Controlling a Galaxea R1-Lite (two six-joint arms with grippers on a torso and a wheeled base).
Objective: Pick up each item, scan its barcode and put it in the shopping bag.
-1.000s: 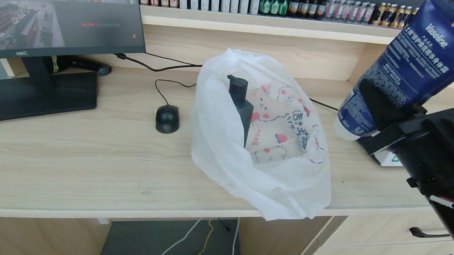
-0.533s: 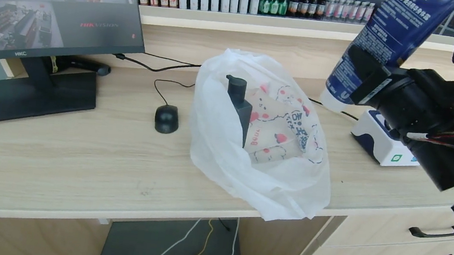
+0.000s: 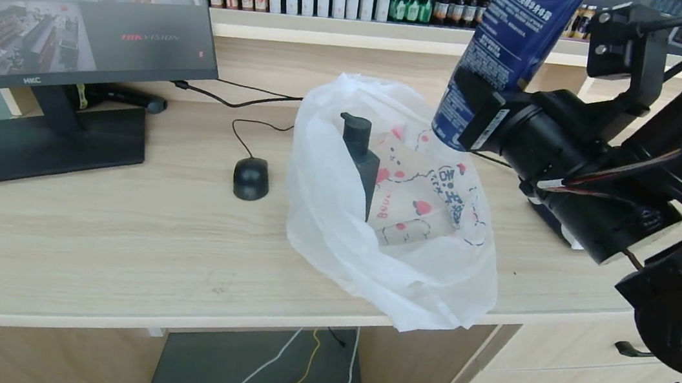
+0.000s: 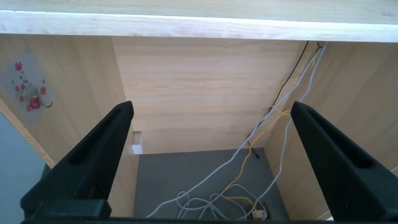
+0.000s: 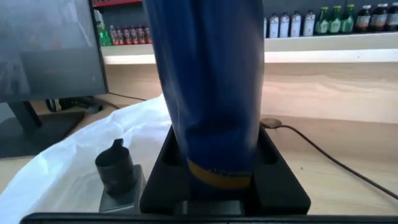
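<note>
My right gripper (image 3: 477, 114) is shut on the lower end of a blue lotion tube (image 3: 508, 49), which stands nearly upright above the right rear rim of the white shopping bag (image 3: 342, 231). The bag sits open on the counter and holds a black pump bottle (image 3: 362, 155) and a printed pouch (image 3: 425, 195). In the right wrist view the tube (image 5: 211, 81) rises between the fingers, with the pump bottle (image 5: 116, 171) and bag (image 5: 68, 155) to the left of it. My left gripper (image 4: 211, 112) hangs open under the counter, holding nothing.
A monitor (image 3: 71, 2) and a black mouse (image 3: 251, 178) are on the counter's left half. A white and blue scanner (image 3: 569, 238) is mostly hidden behind my right arm. Bottles line the back shelf (image 3: 371, 0). Drawers (image 3: 617, 381) and loose cables (image 4: 261, 168) lie below the counter.
My right arm has carried the tube up and to the left, from over the scanner to above the bag's rim. The arm now covers the scanner. The left arm is unmoved.
</note>
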